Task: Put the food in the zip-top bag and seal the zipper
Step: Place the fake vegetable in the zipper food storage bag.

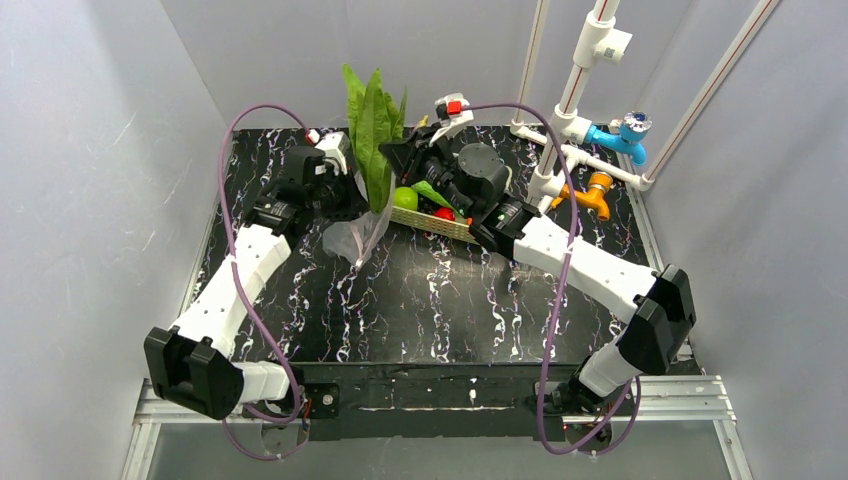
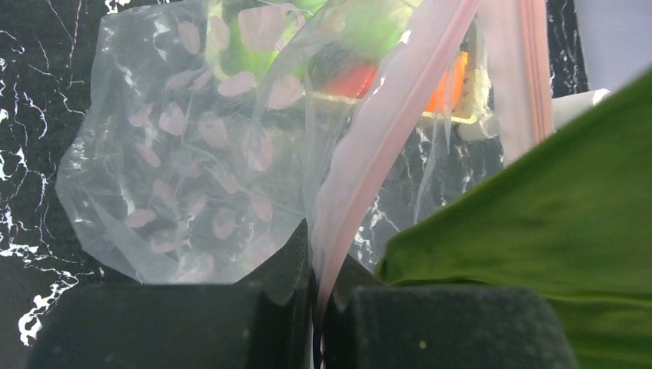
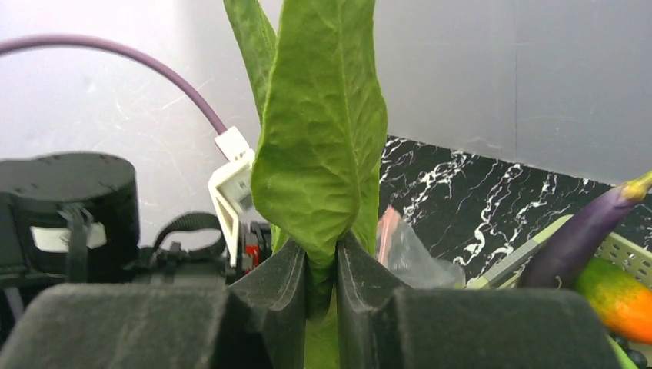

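Observation:
My left gripper (image 1: 352, 203) is shut on the pink zipper (image 2: 384, 154) and holds the mouth of the clear zip-top bag (image 1: 355, 240) up off the table. The bag (image 2: 192, 154) hangs crumpled below it. My right gripper (image 1: 392, 155) is shut on the big green leaves (image 1: 372, 125) and holds them upright over the bag's mouth. In the right wrist view the fingers (image 3: 288, 280) pinch the leaves (image 3: 323, 138) low on the stalk. A leaf (image 2: 553, 215) fills the right of the left wrist view. The green apple (image 1: 405, 198), the small red piece (image 1: 443, 213) and the dark purple piece (image 3: 577, 234) lie in the basket.
The cream lattice basket (image 1: 445, 227) stands just right of the bag, under my right arm. White pipes with blue and orange fittings (image 1: 600, 140) stand at the back right. Grey walls close in the black marbled table (image 1: 430, 300).

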